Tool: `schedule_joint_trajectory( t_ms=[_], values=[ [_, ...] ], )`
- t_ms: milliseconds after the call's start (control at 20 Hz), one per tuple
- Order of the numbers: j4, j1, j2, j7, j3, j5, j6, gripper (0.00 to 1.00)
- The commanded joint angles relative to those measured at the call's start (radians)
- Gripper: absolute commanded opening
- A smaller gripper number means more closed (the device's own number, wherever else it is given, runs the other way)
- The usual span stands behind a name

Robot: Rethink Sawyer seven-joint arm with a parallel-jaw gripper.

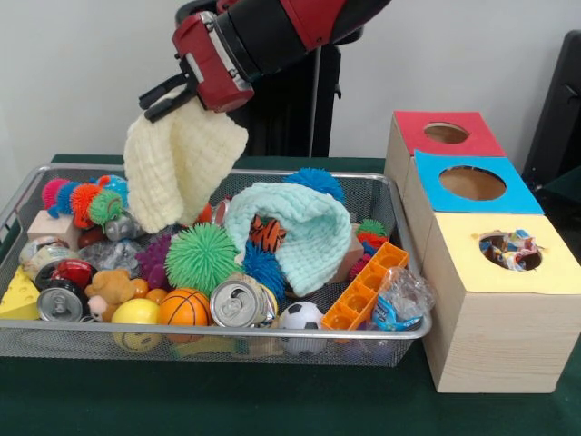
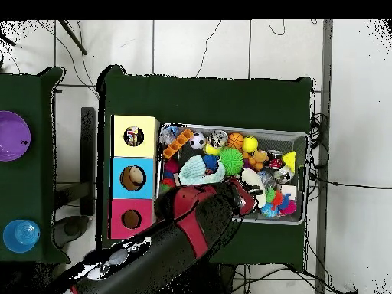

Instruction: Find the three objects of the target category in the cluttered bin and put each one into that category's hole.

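nearest the camera: the front rim of the wire mesh bin [image 1: 272, 331], with a yellow smiley ball [image 1: 136, 320], a small basketball [image 1: 184, 308], a drink can [image 1: 240, 303] lying with its top facing out, and a tiny soccer ball [image 1: 301, 317] pressed along it.
left end of bin: a second, red and black can [image 1: 73, 272], a yellow cheese-shaped wedge [image 1: 20, 295] and a little brown plush [image 1: 113, 289].
right end of bin: an orange block tray [image 1: 366, 286] leaning on the rim, with a crinkled clear wrapper [image 1: 400, 298] just beside it.
middle of bin: a green spiky ball [image 1: 201, 258], a blue spiky ball [image 1: 264, 269], and a mint knitted cloth [image 1: 295, 227] draped over other toys, an orange striped toy peeking from under it.
back of bin: a blue fuzzy ball [image 1: 315, 183] and a fuzzy multicoloured caterpillar toy [image 1: 83, 200].
gripper: the gripper [image 1: 167, 99] hangs above the left half of the bin, jaws clamped on the top edge of a cream knitted cloth [image 1: 179, 163].
cream cloth: it dangles from the jaws, lifted, its lower corner reaching down among the toys at the back left.
boxes: three wooden boxes stand in a row just right of the bin, each with a round hole on top: yellow box [image 1: 499, 272] nearest, blue box [image 1: 472, 183] in the middle, red box [image 1: 445, 133] farthest.
yellow box hole: colourful wrappers show inside it.
overhead: the arm [image 2: 164, 241] reaches in over the bin [image 2: 304, 138], covering its near left part.
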Motion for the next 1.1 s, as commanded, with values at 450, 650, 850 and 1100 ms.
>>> schedule_joint_trajectory(
  t_ms=[450, 650, 850, 1100],
  values=[
    [0.000, -0.064, 0.030, 0.213, 0.176, 0.093, -0.159, 0.00],
    [-0.003, -0.060, 0.055, 0.246, 0.160, 0.134, -0.179, 1.00],
    [-0.007, -0.056, 0.064, 0.236, 0.147, 0.139, -0.182, 1.00],
    [0.004, -0.056, 0.061, 0.221, 0.158, 0.154, -0.217, 1.00]
  ],
)
